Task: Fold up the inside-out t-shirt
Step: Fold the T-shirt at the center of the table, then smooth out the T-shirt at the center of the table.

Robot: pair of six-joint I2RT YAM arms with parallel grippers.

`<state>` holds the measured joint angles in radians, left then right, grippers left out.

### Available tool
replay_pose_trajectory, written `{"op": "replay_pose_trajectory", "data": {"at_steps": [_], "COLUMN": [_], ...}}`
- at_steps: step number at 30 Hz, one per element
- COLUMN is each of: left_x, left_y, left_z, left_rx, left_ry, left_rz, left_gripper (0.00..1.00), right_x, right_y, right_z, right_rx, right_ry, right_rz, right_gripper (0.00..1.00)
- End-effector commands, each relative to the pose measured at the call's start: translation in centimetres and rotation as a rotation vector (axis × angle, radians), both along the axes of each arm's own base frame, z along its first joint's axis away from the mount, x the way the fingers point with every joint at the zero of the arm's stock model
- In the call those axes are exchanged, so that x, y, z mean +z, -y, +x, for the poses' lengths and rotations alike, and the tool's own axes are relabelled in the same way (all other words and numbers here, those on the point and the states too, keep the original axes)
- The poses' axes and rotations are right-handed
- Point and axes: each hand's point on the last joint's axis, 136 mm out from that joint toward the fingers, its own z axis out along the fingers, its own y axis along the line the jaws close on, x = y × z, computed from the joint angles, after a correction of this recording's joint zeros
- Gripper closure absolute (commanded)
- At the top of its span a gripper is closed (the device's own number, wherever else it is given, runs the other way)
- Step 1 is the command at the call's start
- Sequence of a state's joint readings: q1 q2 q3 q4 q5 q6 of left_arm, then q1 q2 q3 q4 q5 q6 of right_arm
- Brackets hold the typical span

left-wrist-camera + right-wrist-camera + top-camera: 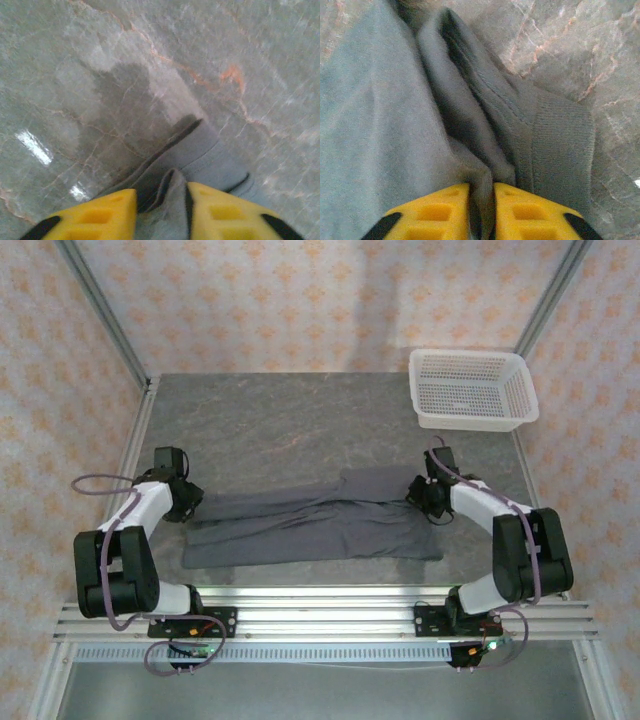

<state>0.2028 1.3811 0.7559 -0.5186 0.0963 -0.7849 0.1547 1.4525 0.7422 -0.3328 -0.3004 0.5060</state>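
The inside-out t-shirt [310,525] lies as a long dark grey strip across the near part of the table. My left gripper [186,504] sits at its left end and my right gripper [424,502] at its right end. In the left wrist view the left gripper [161,200] is open. A raised ridge of the t-shirt [172,192] stands in the gap against the right finger, clear of the left one. The right gripper [481,195] is slightly open, with a narrow fold of the t-shirt [482,180] between its fingers. A ribbed hem [562,145] lies beside it.
A white mesh basket [472,390] stands at the table's far right corner. The grey marbled table [300,420] stretches bare behind the shirt. Metal frame posts and patterned walls close in the sides and back. An aluminium rail runs along the near edge.
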Motion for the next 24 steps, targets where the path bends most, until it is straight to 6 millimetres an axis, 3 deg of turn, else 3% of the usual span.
{"op": "replay_pose_trajectory", "data": {"at_steps": [1, 4, 6, 11, 17, 21, 24], "left_x": [3.1, 5.8, 8.1, 12.2, 12.6, 12.0, 11.7], "left_y": [-1.0, -0.9, 0.8, 8.1, 14.2, 14.9, 14.5], "left_z": [1.8, 2.9, 4.5, 7.1, 7.4, 7.2, 7.1], "left_rx": [0.013, -0.03, -0.135, -0.475, -0.709, -0.745, -0.734], "left_ry": [0.11, 0.182, 0.246, 0.347, 0.459, 0.422, 0.407], "left_rz": [0.059, 0.101, 0.122, 0.114, 0.041, 0.051, 0.072], "left_gripper": [0.61, 0.57, 0.57, 0.58, 0.57, 0.57, 0.57], "right_x": [5.0, 7.8, 8.3, 5.4, 0.6, -1.5, -1.1], "right_y": [0.5, 1.0, 1.0, 1.1, 0.3, -0.5, -1.0], "right_z": [2.2, 4.5, 6.2, 9.5, 11.8, 12.1, 12.1], "right_rx": [0.016, 0.025, 0.052, 0.113, 0.189, 0.218, 0.22], "right_ry": [0.119, 0.218, 0.242, 0.18, 0.072, 0.026, 0.05], "right_rz": [-0.054, -0.102, -0.137, -0.212, -0.229, -0.2, -0.187], "right_gripper": [0.7, 0.6, 0.59, 0.54, 0.51, 0.59, 0.8]}}
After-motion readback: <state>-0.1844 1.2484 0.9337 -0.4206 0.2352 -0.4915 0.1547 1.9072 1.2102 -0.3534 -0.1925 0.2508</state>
